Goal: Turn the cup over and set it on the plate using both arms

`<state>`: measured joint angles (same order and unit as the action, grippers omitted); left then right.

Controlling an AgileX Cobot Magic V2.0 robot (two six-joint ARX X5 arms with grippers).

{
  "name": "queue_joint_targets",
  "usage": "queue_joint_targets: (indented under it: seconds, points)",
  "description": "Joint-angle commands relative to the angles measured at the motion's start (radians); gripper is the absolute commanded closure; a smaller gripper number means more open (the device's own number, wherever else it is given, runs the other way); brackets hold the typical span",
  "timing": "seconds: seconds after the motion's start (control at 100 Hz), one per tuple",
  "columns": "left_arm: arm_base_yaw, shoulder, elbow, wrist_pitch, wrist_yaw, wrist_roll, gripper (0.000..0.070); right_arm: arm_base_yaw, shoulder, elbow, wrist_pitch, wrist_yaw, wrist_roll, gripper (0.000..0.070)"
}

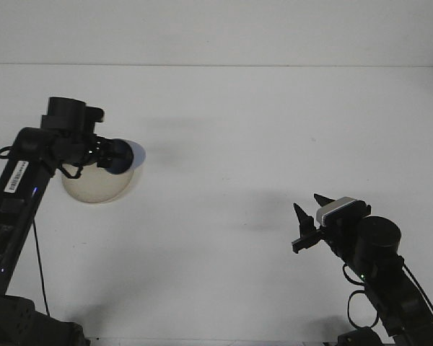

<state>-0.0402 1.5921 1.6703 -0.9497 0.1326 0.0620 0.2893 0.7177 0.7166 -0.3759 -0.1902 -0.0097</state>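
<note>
Over the plate, w/ the cup in our left gripper: placing step under way.

At far left of the white table (274, 130) our left gripper (117, 156) is pinching the blue cup (130, 153), held tilted, mouth up toward us, just above the right part of the cream plate (94, 189). We judge the carry is nearly done & the flip isn't: next we'd need to roll the wrist so the cup stands upright, lower it onto the plate's middle, then let go. Left arm (29, 166) is raised, elbow bent, wrist turned sideways toward the right. Our right gripper (312, 205) sits well apart at lower right, fingers spread & empty, pointing up and away from us over the table.
</note>
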Motion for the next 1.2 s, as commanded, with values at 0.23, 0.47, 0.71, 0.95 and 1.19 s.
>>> queue_joint_targets:
  seconds: [0.23,0.47,0.71,0.95,1.19]
  points:
    - [0.214,0.112,0.021,-0.011,-0.002,0.014,0.0686,0.004,0.003,0.005,0.008,-0.004,0.009,0.0354]
    - [0.262,0.24,0.021,-0.005,0.003,0.017,0.0686,0.004,0.003,0.005,0.008,-0.004,0.009,0.0354]
    - [0.264,0.317,0.021,0.028,0.038,0.025,0.0685,0.004,0.004,0.005,0.008,-0.003,0.009,0.0354]
    - [0.264,0.308,0.027,0.09,0.133,0.023,0.0202,0.004,0.004,0.005,0.008,-0.003,0.01,0.0354]
    - [0.264,0.246,0.122,0.051,0.15,0.024,0.0195,0.004,0.004,0.005,0.008,0.0,0.01,0.0354]
